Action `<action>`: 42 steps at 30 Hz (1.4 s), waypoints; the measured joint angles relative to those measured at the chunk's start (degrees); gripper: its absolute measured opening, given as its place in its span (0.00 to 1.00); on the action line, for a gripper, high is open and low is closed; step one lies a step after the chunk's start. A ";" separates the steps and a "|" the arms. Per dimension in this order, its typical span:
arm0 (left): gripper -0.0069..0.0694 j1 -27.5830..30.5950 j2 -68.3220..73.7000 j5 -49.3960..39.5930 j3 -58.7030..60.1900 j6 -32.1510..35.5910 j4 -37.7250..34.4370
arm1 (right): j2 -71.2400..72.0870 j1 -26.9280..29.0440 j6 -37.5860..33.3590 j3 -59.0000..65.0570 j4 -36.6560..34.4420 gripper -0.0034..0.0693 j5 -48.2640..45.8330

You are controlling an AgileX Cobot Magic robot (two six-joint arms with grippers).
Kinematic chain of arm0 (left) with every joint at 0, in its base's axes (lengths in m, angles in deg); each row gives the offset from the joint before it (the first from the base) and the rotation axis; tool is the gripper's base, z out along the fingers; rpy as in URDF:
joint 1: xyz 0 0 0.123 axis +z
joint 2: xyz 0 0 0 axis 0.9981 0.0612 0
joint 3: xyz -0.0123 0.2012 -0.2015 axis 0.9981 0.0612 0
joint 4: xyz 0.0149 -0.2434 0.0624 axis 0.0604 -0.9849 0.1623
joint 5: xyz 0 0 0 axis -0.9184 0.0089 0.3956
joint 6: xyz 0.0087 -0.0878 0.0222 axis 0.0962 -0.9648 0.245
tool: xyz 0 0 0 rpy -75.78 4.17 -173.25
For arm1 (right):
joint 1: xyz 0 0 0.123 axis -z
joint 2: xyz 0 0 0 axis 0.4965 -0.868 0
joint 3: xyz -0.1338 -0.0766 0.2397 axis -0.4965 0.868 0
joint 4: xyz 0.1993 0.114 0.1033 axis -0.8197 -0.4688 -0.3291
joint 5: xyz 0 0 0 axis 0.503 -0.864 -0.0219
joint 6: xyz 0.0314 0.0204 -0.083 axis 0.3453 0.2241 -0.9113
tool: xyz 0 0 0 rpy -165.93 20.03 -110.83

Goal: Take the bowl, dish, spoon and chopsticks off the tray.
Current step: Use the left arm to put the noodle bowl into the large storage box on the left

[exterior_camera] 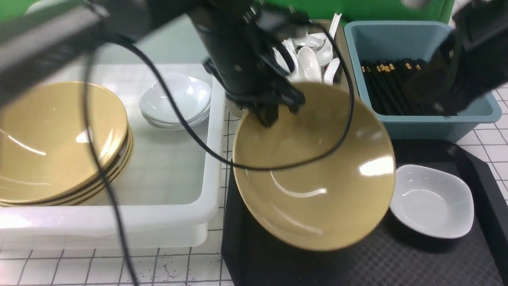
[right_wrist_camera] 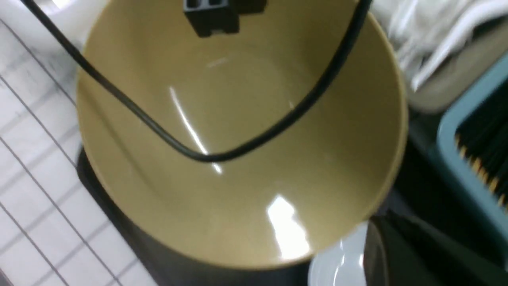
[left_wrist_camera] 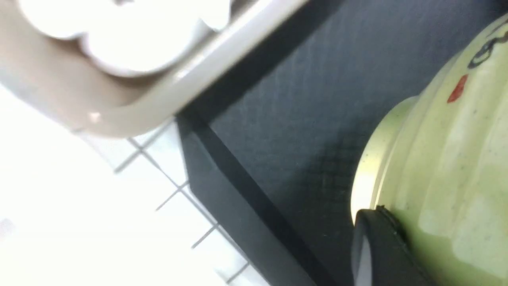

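My left gripper [exterior_camera: 270, 114] is shut on the far rim of the mustard-yellow bowl [exterior_camera: 313, 167]. The bowl hangs tilted over the left part of the black tray [exterior_camera: 357, 264]. In the left wrist view one finger [left_wrist_camera: 377, 246] presses on the bowl's outer wall [left_wrist_camera: 444, 159]. The small white dish [exterior_camera: 432, 200] sits on the tray to the bowl's right, partly under its rim. My right gripper [exterior_camera: 440, 107] hovers shut and empty over the blue bin; its dark finger [right_wrist_camera: 397, 254] shows beside the dish [right_wrist_camera: 337, 266]. No spoon or chopsticks show on the tray.
A white tub [exterior_camera: 174, 167] on the left holds stacked yellow bowls [exterior_camera: 59, 139] and white dishes [exterior_camera: 176, 101]. Behind the tray, a beige container [exterior_camera: 341, 43] holds white spoons and the blue bin [exterior_camera: 420, 119] black chopsticks. The left arm's cable [exterior_camera: 278, 167] loops over the bowl.
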 joint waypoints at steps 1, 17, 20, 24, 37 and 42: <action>0.10 2.06 -2.60 -0.25 0.00 -0.37 -1.11 | 0.00 -1.67 -0.11 -2.31 -0.22 0.11 0.06; 0.10 45.97 -31.45 -1.26 19.64 -1.00 -6.04 | -5.90 -14.00 -5.84 -8.85 -0.83 0.11 3.74; 0.10 53.86 -33.48 -0.42 25.19 -1.00 -6.04 | -7.97 -14.02 -7.34 -8.85 -0.78 0.11 4.21; 0.10 58.30 -32.97 4.09 29.55 -1.00 -6.04 | -9.62 -14.02 -7.47 -8.85 -0.72 0.11 4.37; 0.19 58.91 -21.93 12.95 33.12 -0.41 -4.92 | -11.22 -14.02 -7.51 -8.85 -0.67 0.11 4.81; 0.39 58.91 -19.40 12.14 33.12 -0.56 -2.63 | -11.22 -14.02 -7.58 -8.85 -0.67 0.11 4.60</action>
